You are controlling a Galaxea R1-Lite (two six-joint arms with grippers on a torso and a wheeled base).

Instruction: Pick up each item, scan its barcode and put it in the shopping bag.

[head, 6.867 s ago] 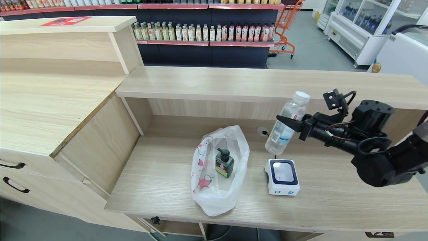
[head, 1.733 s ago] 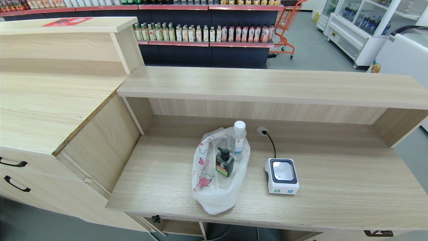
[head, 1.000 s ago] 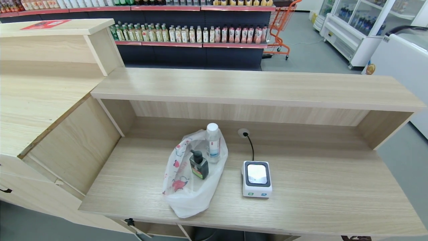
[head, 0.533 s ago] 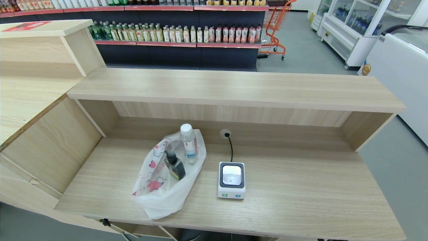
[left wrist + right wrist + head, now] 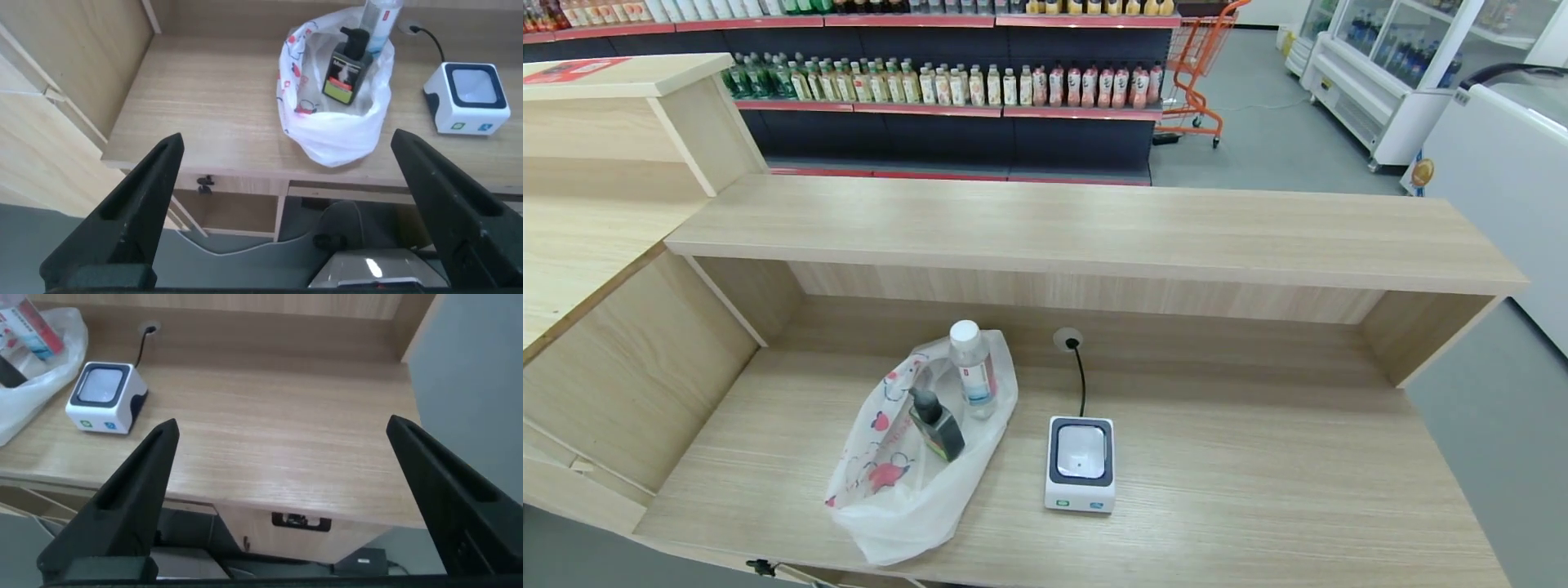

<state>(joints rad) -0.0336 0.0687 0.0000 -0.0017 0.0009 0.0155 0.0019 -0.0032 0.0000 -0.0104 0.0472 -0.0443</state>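
- shopping bag point(image 5: 894, 506) lies on the counter point(image 5: 1258, 498), left of centre; mouth gaping open; white plastic with red prints
- water bottle point(image 5: 973, 371) inside the bag at its far end; upright with a slight lean, white cap on top; clear body with a red-and-blue label
- pump bottle point(image 5: 937, 426), dark, also inside the bag, just in front of the water bottle; cannot tell whether the two touch
- scanner point(image 5: 1081, 463) stands on the counter just right of the bag, apart from it; window faces up; its black cable point(image 5: 1081, 380) runs to a round hole at the back of the counter
- left gripper point(image 5: 286, 140) held off the counter's near edge; jaws spread wide, nothing between them; bag and both bottles well beyond it
- right gripper point(image 5: 282, 426) also off the near edge, on the scanner's side; jaws wide apart and empty
- raised ledge point(image 5: 1094, 229) runs across behind the counter; drinks shelves point(image 5: 947, 82) and an orange cart point(image 5: 1196, 73) in the aisle beyond
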